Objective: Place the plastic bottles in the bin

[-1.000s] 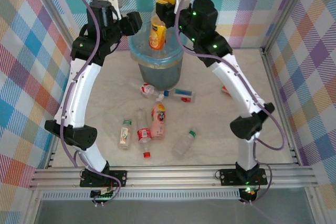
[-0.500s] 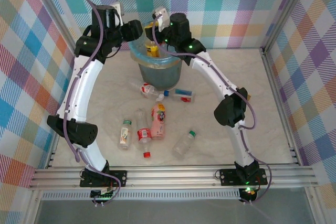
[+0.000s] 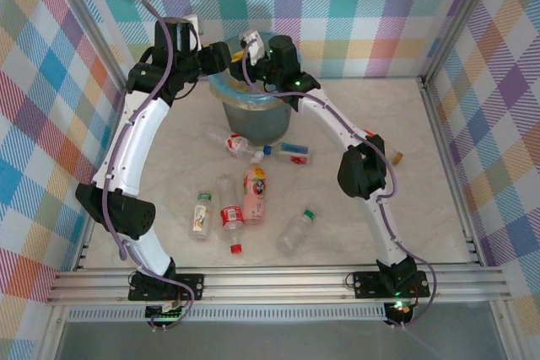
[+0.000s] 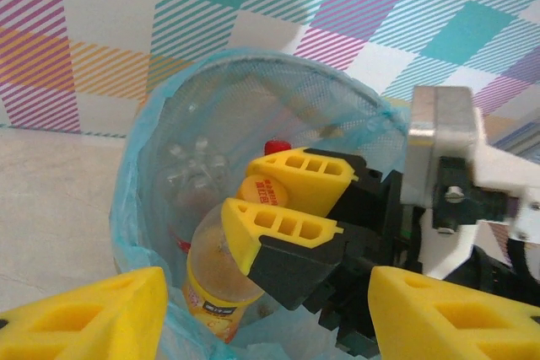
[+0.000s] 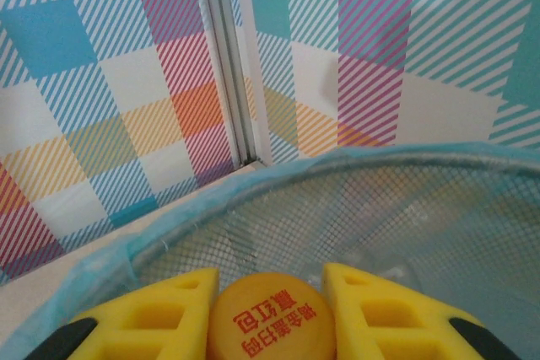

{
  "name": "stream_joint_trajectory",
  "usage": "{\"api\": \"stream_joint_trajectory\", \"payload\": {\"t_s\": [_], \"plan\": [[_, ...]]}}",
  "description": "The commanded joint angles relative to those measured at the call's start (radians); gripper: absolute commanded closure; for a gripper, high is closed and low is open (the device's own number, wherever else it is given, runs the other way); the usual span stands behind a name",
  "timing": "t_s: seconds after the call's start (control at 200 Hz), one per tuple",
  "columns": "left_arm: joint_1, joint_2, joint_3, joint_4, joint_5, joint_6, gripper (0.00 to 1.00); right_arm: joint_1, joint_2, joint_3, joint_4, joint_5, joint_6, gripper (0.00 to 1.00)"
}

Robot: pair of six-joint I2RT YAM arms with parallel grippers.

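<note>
Backdrop: pastel checked walls (image 3: 380, 6) around a pale marbled bench (image 3: 422, 208).
Bin: the bin (image 3: 253, 120) stands at the far middle of the bench, with a blue liner folded over its rim.
Right gripper: the right gripper (image 4: 257, 198) is inside the bin's mouth, pinching the orange bottle (image 4: 215, 280) at its neck, the cap between the fingers.
Left gripper: the left gripper (image 4: 268, 309) hangs just beside the rim, jaws spread, nothing held.
Hard to see: the held bottle's base is out of sight. The clear bottles (image 4: 190, 166) deeper in the bin are blurred. From above, both wrists cover the bin's mouth.
Around: the pink bottle (image 3: 255, 196) and several clear loose bottles (image 3: 297, 229) lie on the bench in front of the bin. One bottle (image 3: 391, 156) is half hidden behind the right arm's elbow.
</note>
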State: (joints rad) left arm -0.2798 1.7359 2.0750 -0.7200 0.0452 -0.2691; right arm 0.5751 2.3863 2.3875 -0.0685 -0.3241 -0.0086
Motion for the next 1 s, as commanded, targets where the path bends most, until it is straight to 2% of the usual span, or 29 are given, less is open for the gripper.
{"api": "stream_joint_trajectory", "payload": {"t_s": [0.0,0.26,0.325,0.39,0.445,0.85,0.995], "plan": [[0.007,-0.036,-0.013,0.037,0.021,0.001,0.36,-0.010,0.029,-0.024,0.033,-0.051,-0.009,0.84],[0.007,-0.025,-0.024,0.054,0.026,-0.008,0.35,-0.023,0.039,-0.019,0.011,-0.100,-0.067,0.73],[0.007,-0.020,-0.024,0.057,0.030,-0.010,0.36,-0.024,0.037,-0.010,0.000,-0.115,-0.077,0.64],[0.007,-0.018,-0.023,0.059,0.030,-0.012,0.35,-0.024,0.033,0.010,-0.026,-0.126,-0.078,0.48],[0.006,-0.017,-0.021,0.060,0.032,-0.015,0.35,-0.024,0.022,0.018,-0.025,-0.126,-0.062,0.43],[0.007,-0.031,-0.020,0.050,0.028,-0.007,0.34,-0.024,-0.050,0.134,-0.082,-0.155,0.064,0.43],[0.007,-0.054,-0.022,0.024,0.019,0.017,0.34,-0.024,-0.110,0.175,-0.138,-0.113,0.115,0.42]]}}
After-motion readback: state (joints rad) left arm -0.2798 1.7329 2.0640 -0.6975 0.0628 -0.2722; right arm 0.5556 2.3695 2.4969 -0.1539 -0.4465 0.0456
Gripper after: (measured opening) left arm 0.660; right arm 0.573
